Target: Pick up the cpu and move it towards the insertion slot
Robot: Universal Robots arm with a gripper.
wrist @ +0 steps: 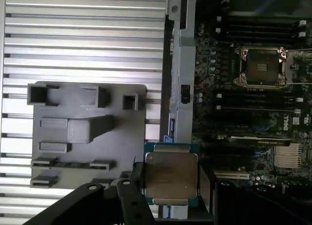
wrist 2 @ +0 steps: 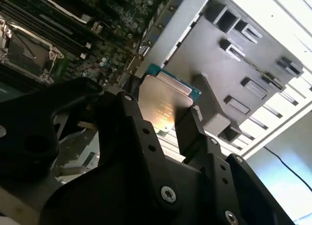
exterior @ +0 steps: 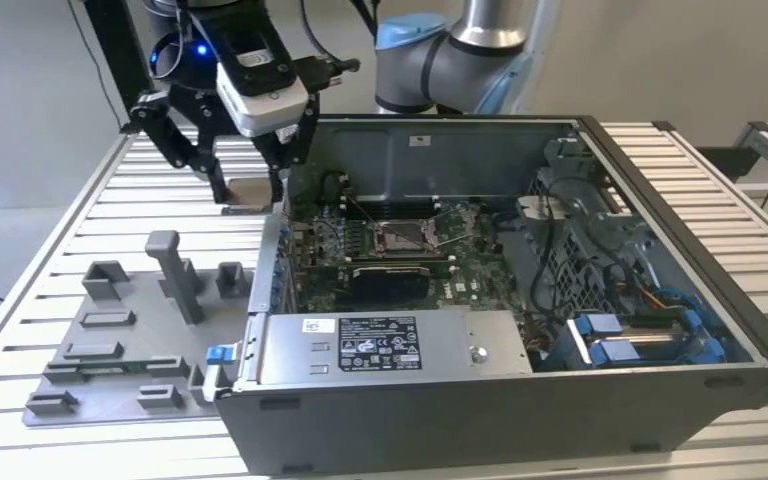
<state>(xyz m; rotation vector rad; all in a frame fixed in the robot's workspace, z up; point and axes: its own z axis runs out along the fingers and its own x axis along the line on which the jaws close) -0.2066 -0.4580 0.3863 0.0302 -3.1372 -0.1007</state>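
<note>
Your gripper [wrist: 170, 186] is clenched on the cpu [wrist: 170, 174], held aloft just outside the case wall [wrist: 178, 88] and well apart from the slot [wrist: 260, 66], so you're mid-carry, which I judge calls for clearing that wall while keeping it level.

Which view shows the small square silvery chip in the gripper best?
The first wrist view: the small square silvery cpu faces it flat, nearly whole. The second wrist view shows it tilted, partly behind the fingers; the exterior view, a small tan sliver.
</note>
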